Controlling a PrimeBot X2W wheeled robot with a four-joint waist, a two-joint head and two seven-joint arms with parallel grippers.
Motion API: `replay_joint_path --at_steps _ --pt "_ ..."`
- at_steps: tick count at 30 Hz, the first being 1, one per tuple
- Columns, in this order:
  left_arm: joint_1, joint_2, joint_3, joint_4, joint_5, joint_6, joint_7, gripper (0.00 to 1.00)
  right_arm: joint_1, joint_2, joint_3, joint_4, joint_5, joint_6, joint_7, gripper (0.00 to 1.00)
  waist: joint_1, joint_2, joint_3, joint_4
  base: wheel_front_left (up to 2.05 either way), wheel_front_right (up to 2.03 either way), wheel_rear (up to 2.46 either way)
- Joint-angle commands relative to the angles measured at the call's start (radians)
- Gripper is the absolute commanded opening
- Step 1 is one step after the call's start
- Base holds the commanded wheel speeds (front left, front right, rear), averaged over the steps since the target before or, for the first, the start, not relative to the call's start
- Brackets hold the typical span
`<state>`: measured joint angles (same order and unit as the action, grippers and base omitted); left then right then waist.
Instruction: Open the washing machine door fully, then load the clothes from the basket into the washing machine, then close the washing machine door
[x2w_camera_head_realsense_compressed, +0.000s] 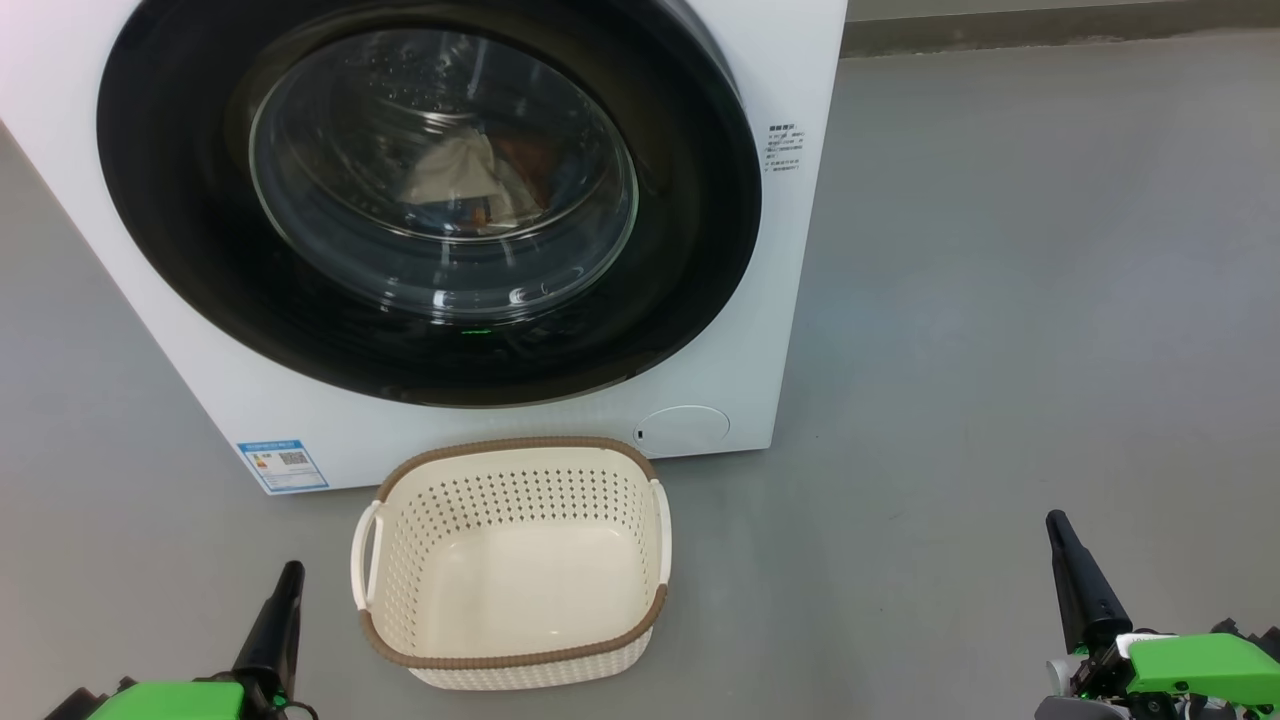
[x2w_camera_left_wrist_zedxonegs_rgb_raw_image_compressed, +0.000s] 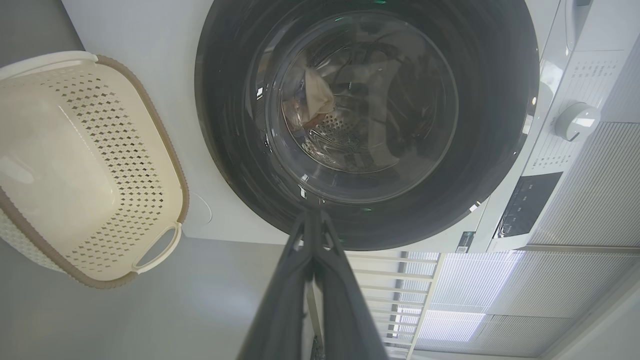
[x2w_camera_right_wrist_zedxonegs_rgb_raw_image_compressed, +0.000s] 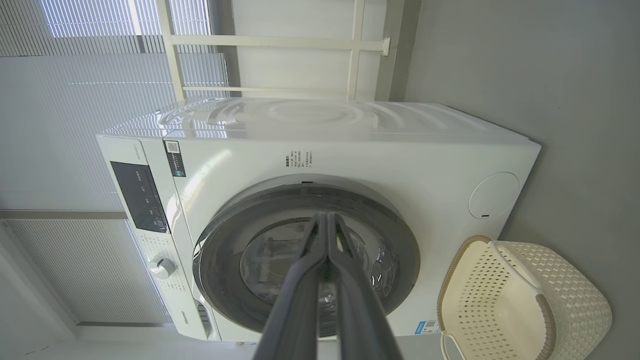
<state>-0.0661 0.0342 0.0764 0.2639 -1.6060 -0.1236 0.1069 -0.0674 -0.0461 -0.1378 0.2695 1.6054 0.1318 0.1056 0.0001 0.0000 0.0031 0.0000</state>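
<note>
The white washing machine (x2w_camera_head_realsense_compressed: 780, 300) stands on the grey floor with its black-rimmed round door (x2w_camera_head_realsense_compressed: 160, 200) flush against the front. Through the glass I make out clothes (x2w_camera_head_realsense_compressed: 460, 175), cream and orange pieces, inside the drum. The cream basket (x2w_camera_head_realsense_compressed: 515, 640) with a brown rim sits on the floor before the machine and holds nothing. My left gripper (x2w_camera_head_realsense_compressed: 290, 572) is at the lower left, shut, short of the basket's left side. My right gripper (x2w_camera_head_realsense_compressed: 1056, 522) is at the lower right, shut, well clear of the basket. Each wrist view has its fingers (x2w_camera_left_wrist_zedxonegs_rgb_raw_image_compressed: 312, 235) (x2w_camera_right_wrist_zedxonegs_rgb_raw_image_compressed: 325, 235) pressed together, pointing at the door (x2w_camera_left_wrist_zedxonegs_rgb_raw_image_compressed: 240, 165) (x2w_camera_right_wrist_zedxonegs_rgb_raw_image_compressed: 400, 270).
Bare grey floor (x2w_camera_head_realsense_compressed: 1000, 300) spreads to the right of the machine up to a wall skirting (x2w_camera_head_realsense_compressed: 1050, 30). The control panel and a dial (x2w_camera_left_wrist_zedxonegs_rgb_raw_image_compressed: 575, 122) lie on the machine's upper front. A white rail frame (x2w_camera_right_wrist_zedxonegs_rgb_raw_image_compressed: 280, 45) and window blinds stand behind the machine.
</note>
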Motion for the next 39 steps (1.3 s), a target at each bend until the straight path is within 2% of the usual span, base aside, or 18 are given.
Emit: replay_joint_path --at_steps 1,39 --pt "-0.042 0.018 0.035 -0.019 -0.004 -0.007 0.005 0.00 -0.040 -0.004 0.024 -0.025 0.003 -0.001 0.008 0.00 0.0000 0.0000 0.000 0.000 0.00 0.00 0.00" --pt "-0.042 0.017 0.037 -0.019 -0.003 -0.007 0.006 0.00 -0.040 -0.004 0.024 -0.025 0.003 -0.001 0.008 0.00 0.0000 0.0000 0.000 0.000 0.00 0.00 0.00"
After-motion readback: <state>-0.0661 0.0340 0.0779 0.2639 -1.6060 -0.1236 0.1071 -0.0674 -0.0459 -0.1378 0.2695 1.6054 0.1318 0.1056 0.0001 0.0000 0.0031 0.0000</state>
